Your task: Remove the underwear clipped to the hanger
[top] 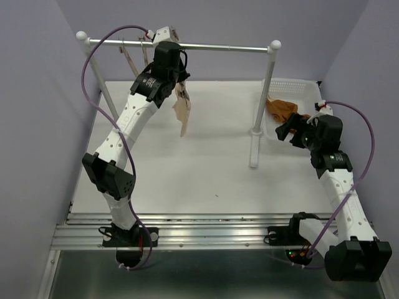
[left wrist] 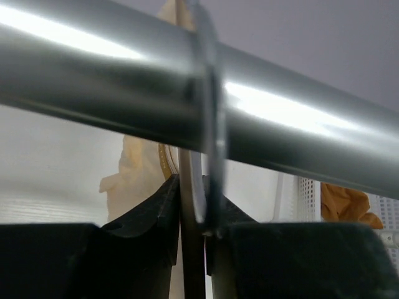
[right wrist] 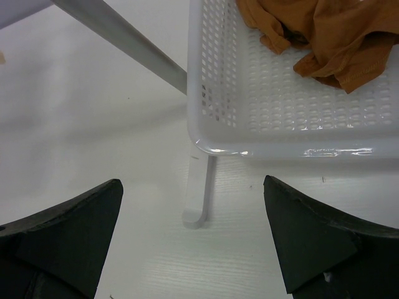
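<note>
Right hand (right wrist: 192,182); orange cloth (right wrist: 336,37) in basket (right wrist: 262,112)

Rail (left wrist: 312,134) and hanger (left wrist: 212,124) crowding left end effector (left wrist: 198,208), tabletop (top: 206,168) open

White arms (top: 128,118), black joints (top: 111,175), purple cables (top: 93,59), black-fingered end effectors (right wrist: 192,182)
</note>
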Robot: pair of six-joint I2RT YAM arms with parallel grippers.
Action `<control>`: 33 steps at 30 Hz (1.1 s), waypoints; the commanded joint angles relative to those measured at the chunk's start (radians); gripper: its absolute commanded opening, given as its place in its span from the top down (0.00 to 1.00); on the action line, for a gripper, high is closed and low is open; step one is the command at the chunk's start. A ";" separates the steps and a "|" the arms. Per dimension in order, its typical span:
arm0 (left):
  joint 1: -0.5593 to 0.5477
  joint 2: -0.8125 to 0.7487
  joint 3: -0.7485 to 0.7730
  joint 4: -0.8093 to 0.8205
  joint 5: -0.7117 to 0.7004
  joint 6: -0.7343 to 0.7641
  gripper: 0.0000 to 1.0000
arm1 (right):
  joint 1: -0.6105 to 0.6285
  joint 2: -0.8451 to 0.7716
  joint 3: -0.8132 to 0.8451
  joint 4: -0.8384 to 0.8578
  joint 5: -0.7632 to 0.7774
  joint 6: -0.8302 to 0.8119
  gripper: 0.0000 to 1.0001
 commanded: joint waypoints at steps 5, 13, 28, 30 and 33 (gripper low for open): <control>-0.004 -0.050 0.061 0.052 -0.009 0.053 0.96 | -0.006 -0.011 0.022 0.014 0.019 -0.012 0.00; -0.020 -0.083 0.066 0.072 -0.050 0.158 1.00 | -0.006 -0.011 0.025 0.014 0.021 -0.012 0.00; -0.070 -0.192 -0.062 0.174 -0.092 0.286 1.00 | -0.006 -0.005 0.023 0.009 0.018 -0.017 0.00; -0.075 -0.205 -0.077 0.172 -0.090 0.288 1.00 | -0.006 -0.007 0.025 0.008 0.015 -0.017 0.00; -0.083 -0.234 -0.118 0.193 -0.083 0.297 1.00 | -0.006 -0.007 0.023 0.008 0.010 -0.021 0.00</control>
